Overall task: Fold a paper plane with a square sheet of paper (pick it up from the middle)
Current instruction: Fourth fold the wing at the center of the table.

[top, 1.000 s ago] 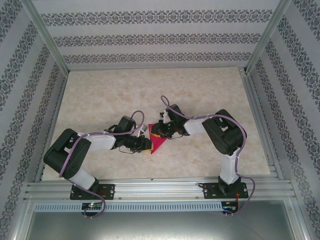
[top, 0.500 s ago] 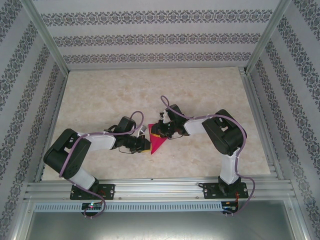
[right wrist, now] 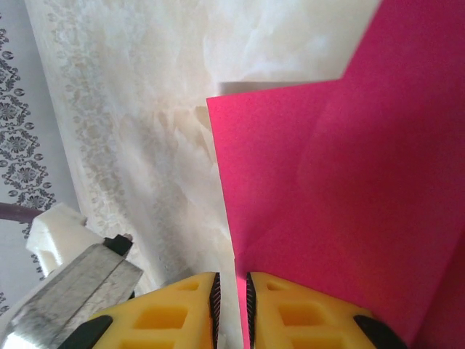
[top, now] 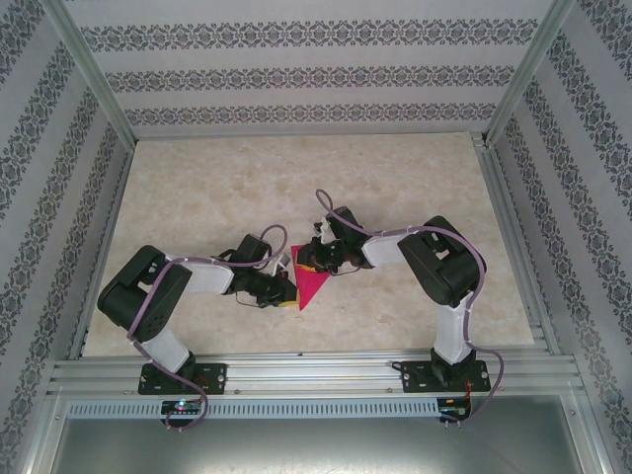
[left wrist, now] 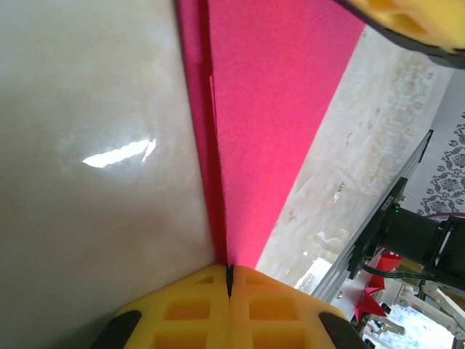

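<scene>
Carefully now: your left gripper [left wrist: 229,275] pinches the crease of the folded sheet of paper [left wrist: 276,109] on the table [top: 197,188]. Your right gripper [right wrist: 232,283] stands a slit apart at its edge, grip unclear. Pulling apart could tear it.

The table [top: 197,188] I work on is a glossy slab of beige marble pattern, framed by metal rails [top: 296,370]. On it lies the paper [top: 314,286], magenta and folded. It sits near the middle, a little toward my side, with its sharp tip pointing at the near rail. From my left wrist, a bright glare streaks the table beside the paper's long creased edge [left wrist: 218,182]. From my right wrist, one paper corner [right wrist: 218,105] throws a thin shadow on the slab.
</scene>
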